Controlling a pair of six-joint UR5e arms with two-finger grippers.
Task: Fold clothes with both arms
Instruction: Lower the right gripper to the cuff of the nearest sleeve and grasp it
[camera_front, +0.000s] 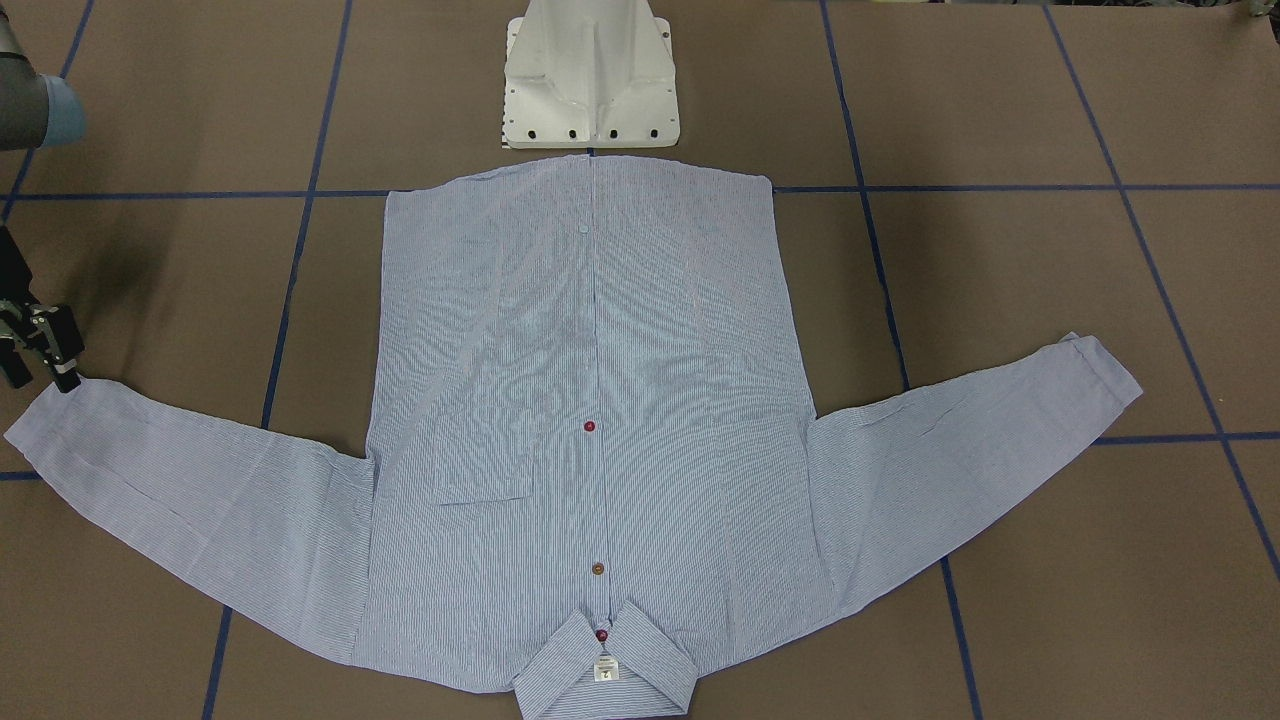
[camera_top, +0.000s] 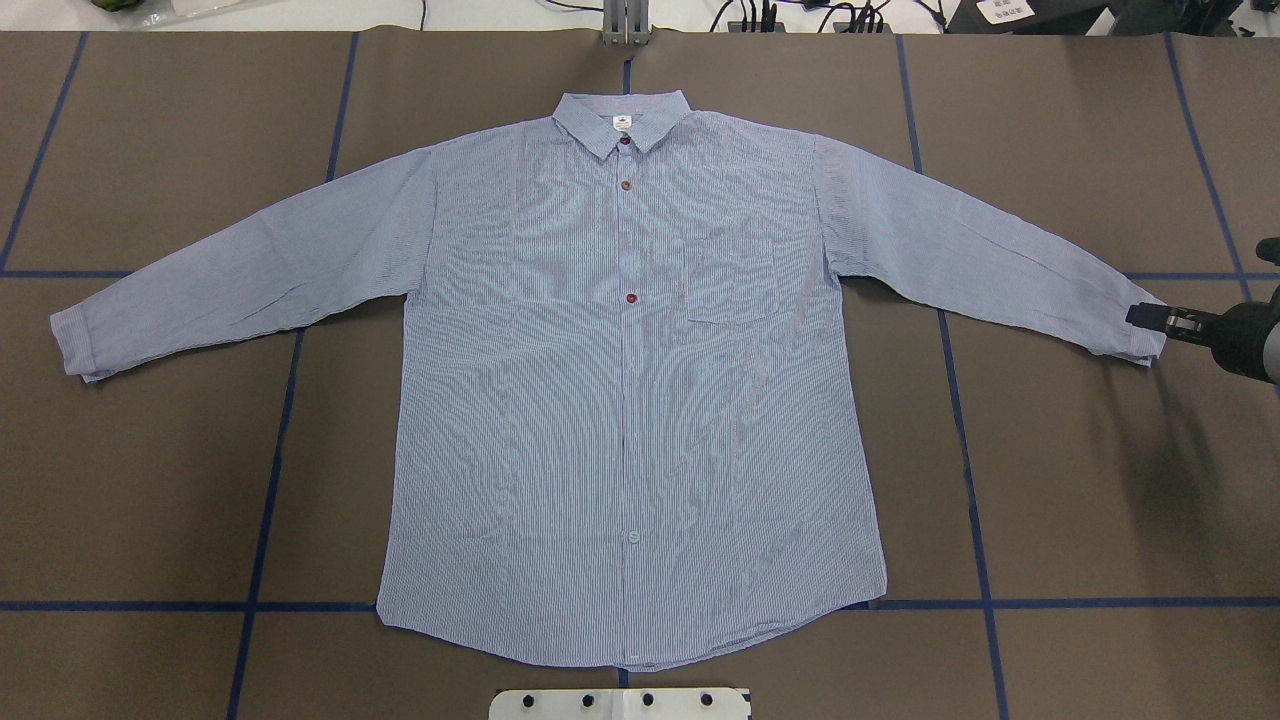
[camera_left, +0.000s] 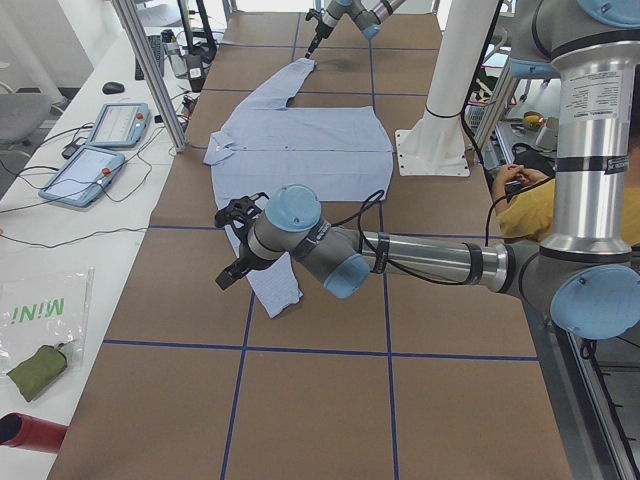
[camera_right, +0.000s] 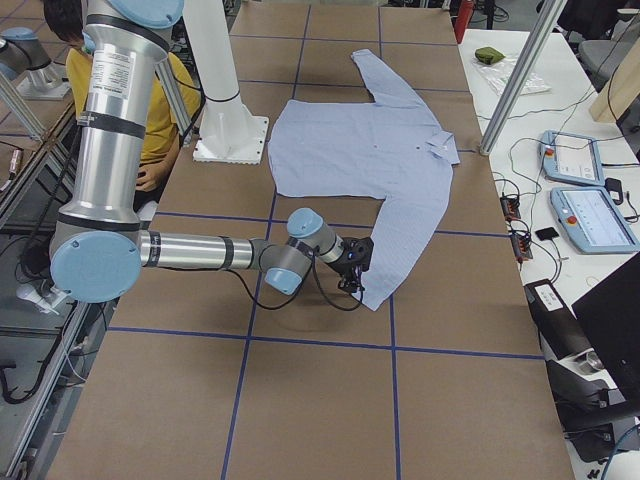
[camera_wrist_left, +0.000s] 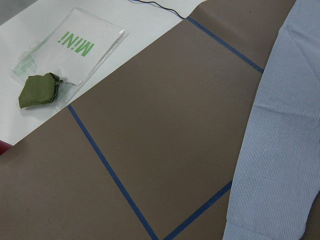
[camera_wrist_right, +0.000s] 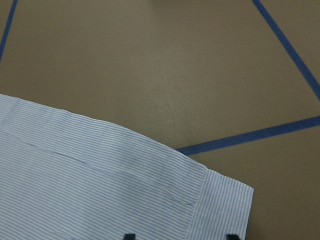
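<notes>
The light blue-and-white striped shirt (camera_top: 630, 400) lies flat and front up on the brown table, collar (camera_top: 622, 122) away from the robot and both sleeves spread out. My right gripper (camera_top: 1145, 318) is low at the end of the right-hand sleeve cuff (camera_top: 1130, 335). In the right wrist view its two black fingertips (camera_wrist_right: 129, 235) stand apart on either side of the cuff (camera_wrist_right: 220, 205), open. My left gripper (camera_left: 235, 245) shows only in the exterior left view, above the other sleeve's cuff (camera_left: 275, 290); it is open. The left wrist view shows that sleeve (camera_wrist_left: 280, 165) from above.
The white pedestal base (camera_front: 590, 80) stands at the shirt's hem. Blue tape lines cross the table. A green pouch (camera_wrist_left: 40, 90) and a plastic bag (camera_wrist_left: 80, 45) lie past the table's left end. Teach pendants (camera_left: 95, 150) lie on the side bench. A person in yellow (camera_right: 150, 100) sits behind the robot.
</notes>
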